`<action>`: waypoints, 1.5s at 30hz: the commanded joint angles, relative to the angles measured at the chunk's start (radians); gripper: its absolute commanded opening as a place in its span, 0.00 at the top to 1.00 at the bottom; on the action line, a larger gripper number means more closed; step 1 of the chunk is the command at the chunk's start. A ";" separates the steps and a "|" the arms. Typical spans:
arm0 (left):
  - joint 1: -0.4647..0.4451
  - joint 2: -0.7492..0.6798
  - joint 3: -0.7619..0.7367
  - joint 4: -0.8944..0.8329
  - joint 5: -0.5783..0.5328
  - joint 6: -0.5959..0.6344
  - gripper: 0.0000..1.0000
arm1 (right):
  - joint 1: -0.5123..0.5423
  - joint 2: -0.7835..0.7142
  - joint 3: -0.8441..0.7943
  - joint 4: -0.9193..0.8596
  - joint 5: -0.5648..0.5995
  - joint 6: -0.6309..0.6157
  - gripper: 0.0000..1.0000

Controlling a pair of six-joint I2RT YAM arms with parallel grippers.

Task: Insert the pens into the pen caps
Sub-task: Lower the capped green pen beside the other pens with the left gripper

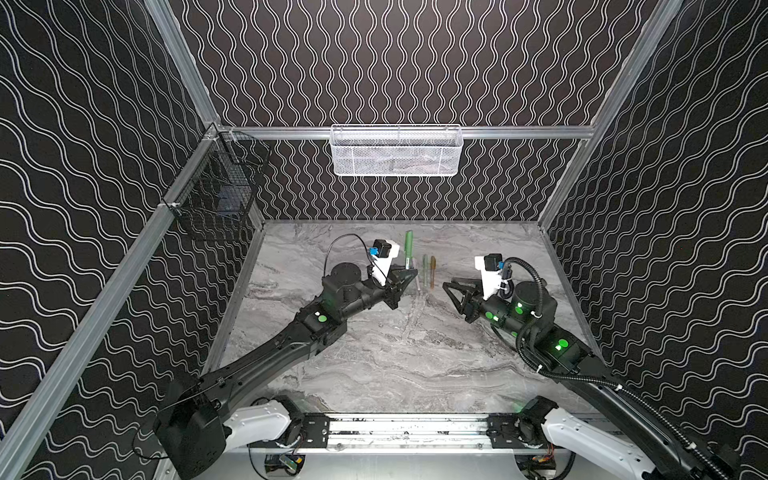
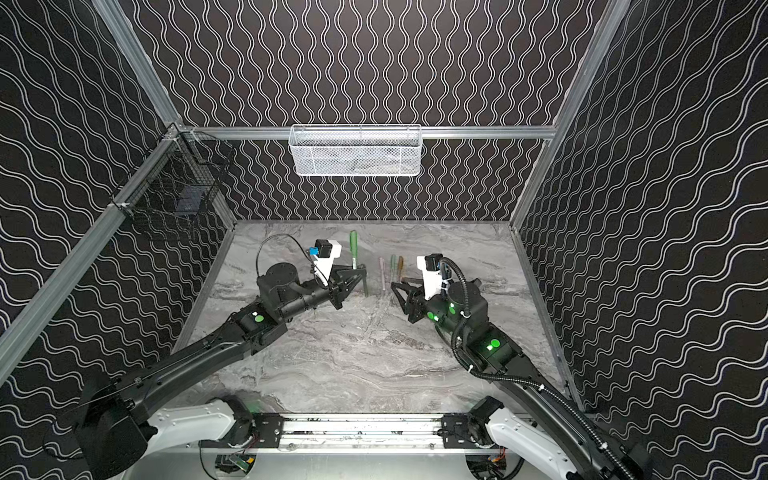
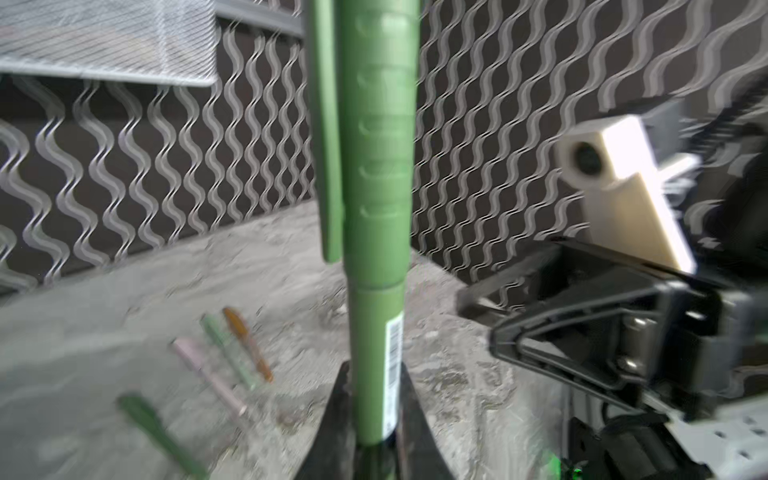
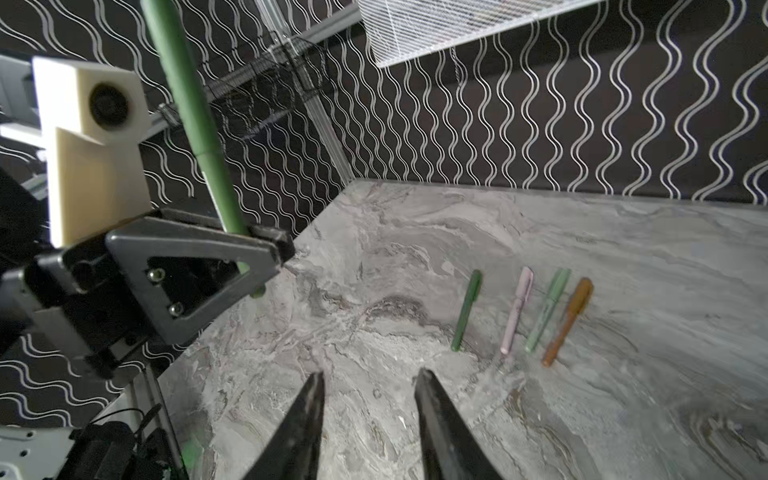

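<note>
Pinching the barrel of a dark green pen (image 1: 409, 247), the left tool (image 1: 409, 273) held it near upright above the tabletop (image 4: 623, 249), jaws pressed onto the barrel low down. The pen's dark green cap (image 3: 380, 145) sat seated on its upper end, clip alongside. The right tool (image 4: 368, 380) hung empty, jaws spread apart, touching nothing, at about 3 o'clock of the pens on the tabletop. Four capped pens lay side by side toward 12 o'clock of the tabletop's centre, close together but apart, capped ends pointing to 12 o'clock. From 9 o'clock to 3 o'clock they were a second dark green pen (image 4: 467, 309), a pink pen (image 4: 517, 309), a pale green pen (image 4: 547, 309) and an orange-brown pen (image 4: 568, 322). The left tool stood at the row's 9 o'clock end, over the second dark green pen in both top views. A white mesh basket (image 1: 395, 151) hung on the back wall at 12 o'clock, and a black wire basket (image 1: 216, 187) at about 10 o'clock.
</note>
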 commanded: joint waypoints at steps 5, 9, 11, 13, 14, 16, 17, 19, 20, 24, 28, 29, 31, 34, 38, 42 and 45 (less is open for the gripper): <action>0.023 0.120 0.110 -0.314 -0.215 -0.087 1.00 | -0.023 -0.008 -0.045 0.003 0.034 0.033 0.60; 0.079 0.225 0.169 -0.461 -0.264 -0.170 1.00 | -0.037 0.011 -0.070 0.016 0.051 0.051 0.60; 0.117 0.290 0.202 -0.519 -0.246 -0.191 1.00 | -0.042 0.014 -0.082 0.021 0.055 0.063 0.60; 0.151 0.364 0.239 -0.583 -0.225 -0.217 1.00 | -0.043 0.014 -0.099 0.039 0.050 0.075 0.60; 0.170 0.402 0.256 -0.604 -0.204 -0.220 1.00 | -0.045 0.012 -0.105 0.047 0.044 0.080 0.60; 0.186 0.460 0.276 -0.628 -0.188 -0.220 1.00 | -0.046 0.012 -0.116 0.061 0.037 0.088 0.60; 0.192 0.490 0.284 -0.630 -0.172 -0.214 1.00 | -0.047 0.014 -0.120 0.064 0.035 0.091 0.60; 0.193 0.555 0.317 -0.650 -0.145 -0.198 1.00 | -0.048 0.019 -0.124 0.069 0.030 0.097 0.60; 0.193 0.593 0.340 -0.664 -0.135 -0.191 1.00 | -0.047 0.020 -0.127 0.069 0.025 0.100 0.60; 0.193 0.692 0.408 -0.708 -0.100 -0.186 1.00 | -0.047 0.011 -0.141 0.068 0.023 0.109 0.60; 0.193 0.732 0.444 -0.729 -0.101 -0.195 1.00 | -0.046 -0.009 -0.158 0.068 0.026 0.118 0.60; 0.193 0.741 0.454 -0.731 -0.093 -0.192 1.00 | -0.046 -0.014 -0.163 0.065 0.027 0.118 0.60; 0.194 0.765 0.482 -0.742 -0.077 -0.195 1.00 | -0.047 -0.020 -0.168 0.063 0.031 0.119 0.60; 0.193 0.806 0.529 -0.762 -0.047 -0.196 1.00 | -0.047 -0.029 -0.179 0.065 0.032 0.125 0.60; 0.193 0.843 0.567 -0.779 -0.031 -0.189 0.99 | -0.047 -0.044 -0.198 0.077 0.036 0.135 0.60; 0.193 0.877 0.608 -0.805 -0.019 -0.184 0.97 | -0.048 -0.043 -0.202 0.084 0.025 0.142 0.59; 0.193 0.901 0.636 -0.821 0.000 -0.185 0.94 | -0.048 -0.047 -0.201 0.082 0.020 0.147 0.59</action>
